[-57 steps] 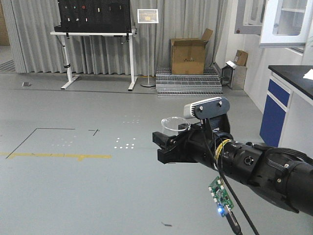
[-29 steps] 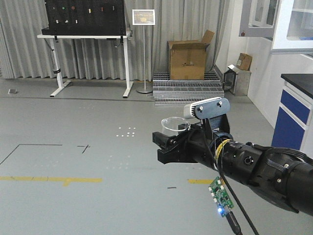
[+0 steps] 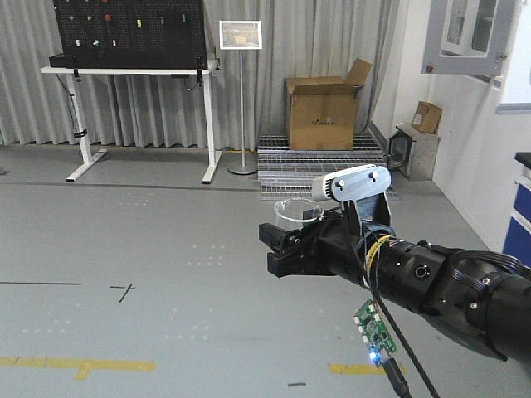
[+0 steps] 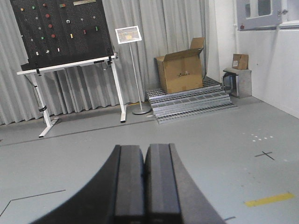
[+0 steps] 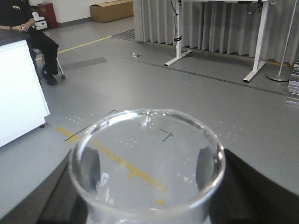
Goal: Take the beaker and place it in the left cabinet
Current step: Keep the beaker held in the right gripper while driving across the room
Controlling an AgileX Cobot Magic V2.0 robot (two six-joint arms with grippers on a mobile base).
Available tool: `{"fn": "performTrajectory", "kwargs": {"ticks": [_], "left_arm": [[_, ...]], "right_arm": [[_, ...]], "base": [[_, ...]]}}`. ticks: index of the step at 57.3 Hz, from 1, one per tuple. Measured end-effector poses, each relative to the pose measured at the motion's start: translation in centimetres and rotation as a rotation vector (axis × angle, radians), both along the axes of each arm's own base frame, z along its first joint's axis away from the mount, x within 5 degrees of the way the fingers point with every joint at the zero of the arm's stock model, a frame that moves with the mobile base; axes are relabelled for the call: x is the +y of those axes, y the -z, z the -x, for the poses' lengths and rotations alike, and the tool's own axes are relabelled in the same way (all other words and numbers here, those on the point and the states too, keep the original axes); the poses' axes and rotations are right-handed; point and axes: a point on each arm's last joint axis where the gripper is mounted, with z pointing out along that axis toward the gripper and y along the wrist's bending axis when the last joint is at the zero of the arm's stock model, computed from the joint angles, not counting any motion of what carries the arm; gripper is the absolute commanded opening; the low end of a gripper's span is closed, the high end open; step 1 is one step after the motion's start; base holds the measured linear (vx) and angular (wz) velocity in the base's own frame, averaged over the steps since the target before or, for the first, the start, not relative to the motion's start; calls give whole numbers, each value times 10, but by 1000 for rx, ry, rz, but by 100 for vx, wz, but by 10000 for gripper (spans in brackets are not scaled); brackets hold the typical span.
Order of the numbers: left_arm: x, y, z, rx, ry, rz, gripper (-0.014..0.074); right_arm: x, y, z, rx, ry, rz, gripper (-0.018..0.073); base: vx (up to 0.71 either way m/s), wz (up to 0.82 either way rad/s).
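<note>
The beaker [image 5: 147, 161] is clear glass, the right gripper [image 3: 270, 249] black, the left gripper [image 4: 145, 151] dark grey, the floor [image 3: 124, 232] pale grey with yellow tape stripes and thin black lines, the cardboard box [image 3: 322, 112] brown, and the pegboard [image 3: 129, 33] black with red and white dots.

We have the beaker [image 3: 296, 212] between our right fingers [image 3: 278, 240] at centre, the bench [image 3: 124, 70] behind at upper left, the sign stand [image 3: 241, 99] right of it, then the box [image 3: 322, 112] on the grating [image 3: 319, 166].
</note>
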Motion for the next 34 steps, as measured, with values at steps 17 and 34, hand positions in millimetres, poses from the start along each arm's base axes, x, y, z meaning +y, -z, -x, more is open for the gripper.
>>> {"fn": "performTrajectory", "kwargs": {"ticks": [17,34], "left_arm": [[0,0,0,0,0,0,1],[0,0,0,0,0,0,1]], "right_arm": [[0,0,0,-1,-1,0,-1],[0,0,0,-1,-1,0,-1]], "base": [[64,2],[66,-2]]}}
